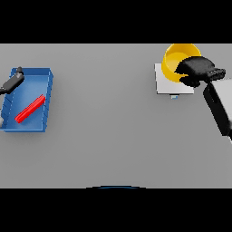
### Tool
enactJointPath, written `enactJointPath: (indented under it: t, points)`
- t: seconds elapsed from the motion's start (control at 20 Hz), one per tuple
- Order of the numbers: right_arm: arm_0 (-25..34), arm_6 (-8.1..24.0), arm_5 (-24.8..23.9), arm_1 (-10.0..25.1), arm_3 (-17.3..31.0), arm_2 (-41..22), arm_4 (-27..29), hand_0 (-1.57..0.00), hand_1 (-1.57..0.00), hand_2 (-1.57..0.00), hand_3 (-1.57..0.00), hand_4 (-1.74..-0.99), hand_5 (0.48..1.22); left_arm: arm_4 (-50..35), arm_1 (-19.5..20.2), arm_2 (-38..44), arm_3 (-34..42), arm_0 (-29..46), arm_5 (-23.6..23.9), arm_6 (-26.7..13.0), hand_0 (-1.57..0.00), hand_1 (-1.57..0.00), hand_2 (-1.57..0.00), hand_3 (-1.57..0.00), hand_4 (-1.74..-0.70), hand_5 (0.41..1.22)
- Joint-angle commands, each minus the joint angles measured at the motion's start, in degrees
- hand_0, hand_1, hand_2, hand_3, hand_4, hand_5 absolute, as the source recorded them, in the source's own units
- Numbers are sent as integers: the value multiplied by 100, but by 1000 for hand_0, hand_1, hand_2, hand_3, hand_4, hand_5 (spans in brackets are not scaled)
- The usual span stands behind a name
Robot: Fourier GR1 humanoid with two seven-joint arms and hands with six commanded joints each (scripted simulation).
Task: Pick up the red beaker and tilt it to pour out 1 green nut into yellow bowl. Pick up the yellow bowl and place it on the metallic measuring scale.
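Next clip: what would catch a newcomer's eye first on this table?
Far right, the yellow bowl sits over the metallic measuring scale, with the right hand curled on its rim. Far left, a blue tray holds the red beaker lying on its side, the left hand at the tray's top corner.

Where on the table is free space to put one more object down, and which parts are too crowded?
The wide grey table between the blue tray and the metallic measuring scale is bare, as is the whole near strip. It is crowded at the far right, where the right hand holds the yellow bowl over the scale, and at the far left, where the left hand is at the tray holding a red object.
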State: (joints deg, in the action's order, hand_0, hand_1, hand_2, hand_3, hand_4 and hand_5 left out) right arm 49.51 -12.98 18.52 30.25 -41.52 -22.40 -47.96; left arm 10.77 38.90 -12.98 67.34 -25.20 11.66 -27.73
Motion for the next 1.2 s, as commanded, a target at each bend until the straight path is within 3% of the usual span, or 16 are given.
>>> enactJointPath:
  t: [0.0, 0.2, 0.35, 0.45, 0.5, 0.6, 0.65, 0.75, 0.85, 1.0, 1.15]
  points:
    - [14, -51, -61, -21, 163, 8, -20, -1571, -1571, -1396, -1362, -1741, 1221, 7, -15, -28, 12, 1, -24, -6, 1, 1, 1, 1, -722, 681]
    - [52, -203, -277, -195, 601, 77, -10, -1571, -1571, -1362, -1338, -1741, 1221, 11, -51, -48, 74, -20, -11, -28, 1, 1, 1, 1, -728, 675]
    - [129, -408, -388, -274, 836, 124, 20, -1556, -1571, -1338, -1436, -1741, 1221, 35, 6, -27, 11, -6, -9, -22, 1, 1, 1, 1, -723, 671]
    - [155, -285, -427, -351, 934, 132, 10, -1464, -1571, -1335, -1451, -1741, 1221, 42, -24, -68, -20, -17, -47, 47, 1, 1, 1, 1, -722, 668]
    - [159, -248, -421, -379, 926, 134, 16, -1448, -1501, -1382, -1390, -1734, 1221, 31, -29, -60, -23, -24, -47, 39, 1, 1, 1, 1, -724, 667]
    - [190, -298, -321, -330, 880, 163, 55, -1492, -1484, -1450, -1097, -1737, 1221, 86, -61, -83, -91, -77, -3, -20, 1, 1, 1, 1, -724, 671]
    - [148, -281, -313, -323, 854, 167, 52, -1439, -1337, -1286, -990, -1688, 1221, 109, -76, -96, -165, -135, -9, -27, 1, 1, 1, 1, -722, 671]
    - [216, -187, -238, -344, 883, 129, 4, -990, -882, -921, -796, -1629, 1080, 100, -101, -104, -137, -123, 2, 9, 1, 1, 1, 1, -719, 668]
    - [218, -278, -230, -293, 934, 10, -125, -634, -564, -660, -661, -1593, 987, 101, -82, -102, -95, -60, 14, 36, 1, 1, 1, 1, -718, 666]
    - [293, -455, -206, -316, 999, -89, -210, -324, -288, -381, -506, -1560, 909, 73, -95, -71, -168, -154, -4, 30, 1, 1, 1, 1, -724, 662]
    - [273, -637, -265, -294, 1025, -57, -171, -165, -147, -195, -394, -1546, 856, 92, -132, -99, -241, -170, -12, 37, 1, 1, 1, 1, -722, 664]
